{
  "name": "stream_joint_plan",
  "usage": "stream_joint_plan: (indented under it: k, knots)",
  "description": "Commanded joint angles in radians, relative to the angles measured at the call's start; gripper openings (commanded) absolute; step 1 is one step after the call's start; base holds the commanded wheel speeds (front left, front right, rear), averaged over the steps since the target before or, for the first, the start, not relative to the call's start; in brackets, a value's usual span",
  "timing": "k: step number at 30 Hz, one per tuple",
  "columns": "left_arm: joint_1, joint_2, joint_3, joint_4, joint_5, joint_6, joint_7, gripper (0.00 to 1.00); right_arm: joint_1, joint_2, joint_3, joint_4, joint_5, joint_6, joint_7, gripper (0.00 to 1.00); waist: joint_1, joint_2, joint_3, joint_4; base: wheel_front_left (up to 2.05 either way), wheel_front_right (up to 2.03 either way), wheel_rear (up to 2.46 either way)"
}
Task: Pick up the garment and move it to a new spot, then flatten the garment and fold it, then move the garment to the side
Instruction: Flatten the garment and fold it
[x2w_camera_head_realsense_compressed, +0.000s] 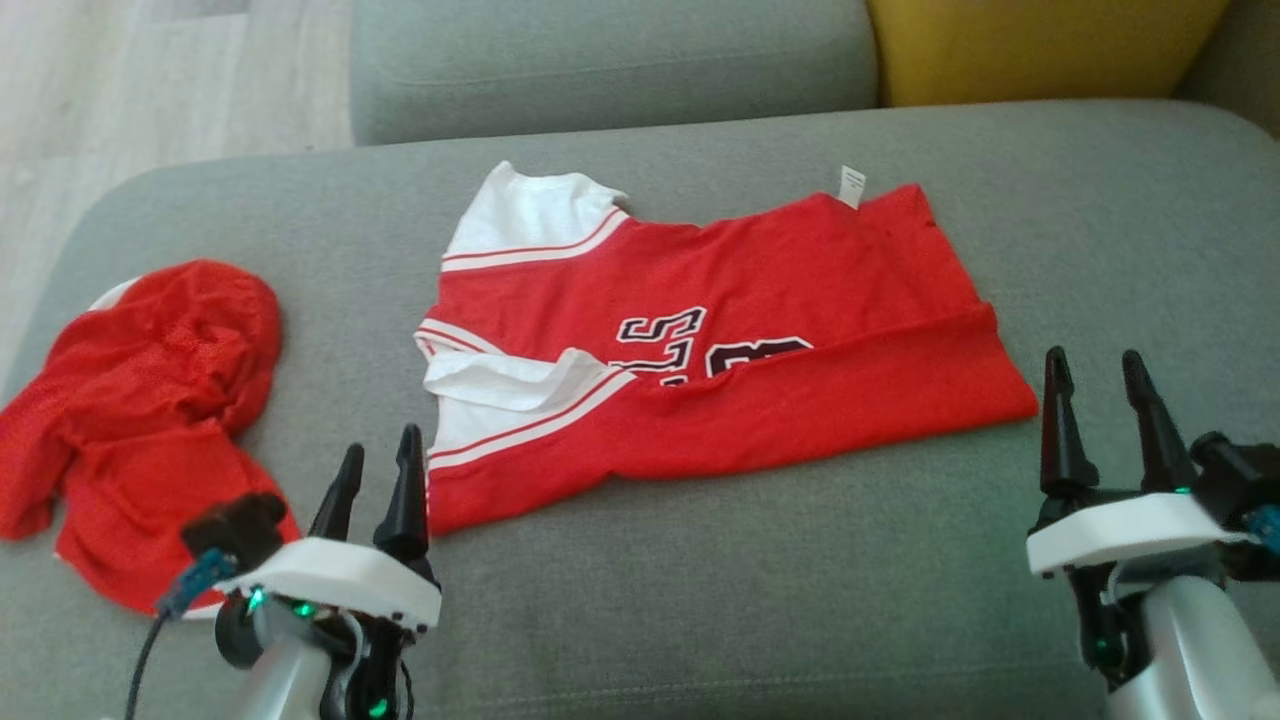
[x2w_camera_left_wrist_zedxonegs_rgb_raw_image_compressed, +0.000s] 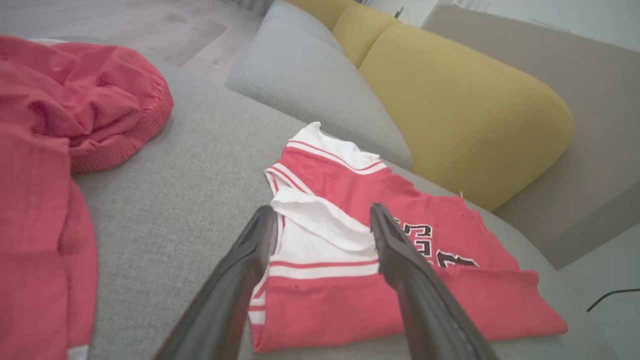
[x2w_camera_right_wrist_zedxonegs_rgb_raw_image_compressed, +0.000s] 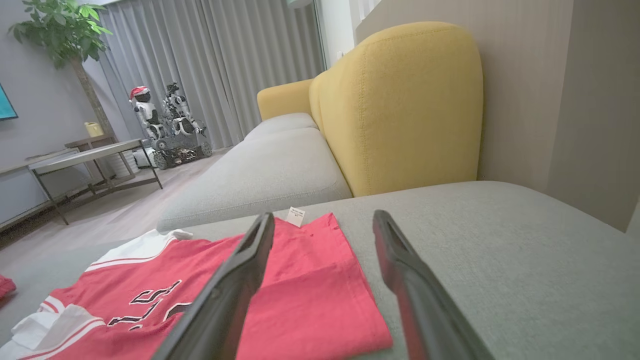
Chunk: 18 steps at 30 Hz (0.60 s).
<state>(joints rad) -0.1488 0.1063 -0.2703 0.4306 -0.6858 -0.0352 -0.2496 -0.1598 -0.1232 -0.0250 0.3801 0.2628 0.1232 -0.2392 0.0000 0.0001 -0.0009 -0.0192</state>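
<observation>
Well, garment (x2w_camera_head_realsense_compressed: 750, 290) just beyond L gripper (x2w_camera_head_realsense_compressed: 381, 442) (jaws apart)

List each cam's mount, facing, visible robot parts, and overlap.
Head view: on the head, facing down at the sofa seat; left gripper and right gripper show, open.
Left wrist view: left arm, facing the white-sleeved end of the jersey; own fingers show.
Right wrist view: right arm, facing over the jersey's hem toward the yellow backrest; own fingers show.
Shared: jersey in all three.
</observation>
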Motion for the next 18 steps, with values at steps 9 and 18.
stream_joint_plan:
  k: [9, 18]
  knots:
    - [-0.089, 0.019, 0.019, 0.143, 0.092, 0.026, -0.003, 1.0, -0.047, 0.029, 0.023, -0.068, -0.028, 0.008, -0.018, 1.0, 0.0, -0.0001, 0.03, -0.07, 0.0, 0.0, 0.0]
    - [-0.187, 0.033, -0.01, 0.379, 0.137, 0.1, 0.071, 1.0, -0.062, 0.039, 0.048, -0.074, -0.033, 0.008, -0.019, 1.0, 0.0, -0.0001, 0.055, -0.115, 0.0, 0.0, 0.0]
